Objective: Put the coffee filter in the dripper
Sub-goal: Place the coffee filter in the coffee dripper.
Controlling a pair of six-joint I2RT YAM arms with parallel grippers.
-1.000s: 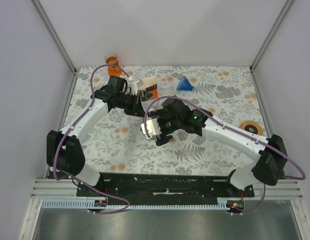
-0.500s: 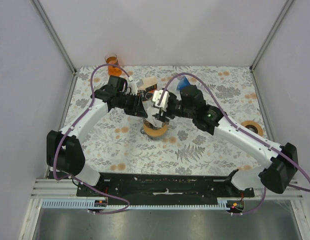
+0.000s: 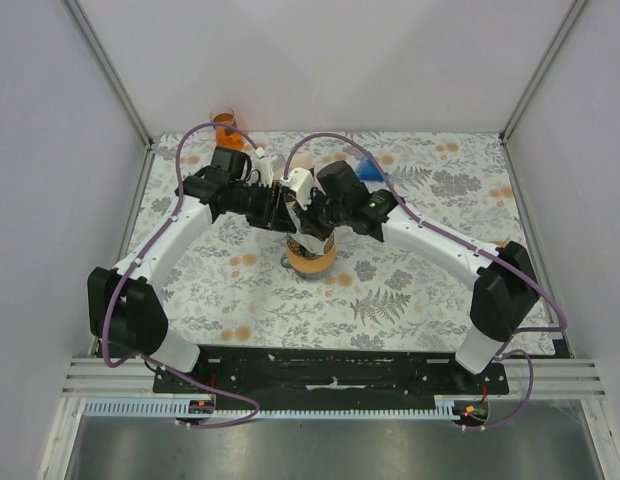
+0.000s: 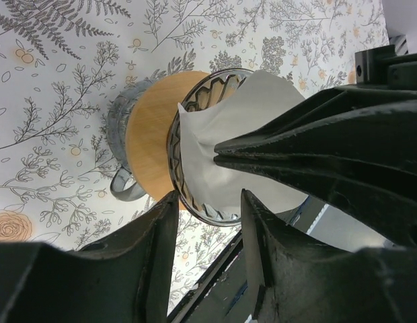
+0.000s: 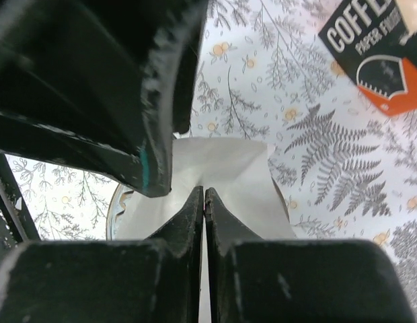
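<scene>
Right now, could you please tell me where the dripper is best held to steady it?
Grip the dripper by its wooden collar, coming level from the side: that band is round and bare, while the mouth is filled by the filter and the right end effector pinching it.

At the right gripper's [image 5: 204, 193] black tips, the coffee filter [image 4: 252, 128] is plain white, and the dripper [image 4: 149, 145] just ahead of the equally black left gripper [image 4: 208, 202] shows a tan wooden collar and smoky glass ribbed in dark zigzags. Under both tools the tablecloth [image 4: 54, 101] is white with grey ferns and small orange blossoms. Beyond the right gripper lies a black-and-orange packet [image 5: 376, 57] with white lettering, seemingly reading "COFFEE".
</scene>
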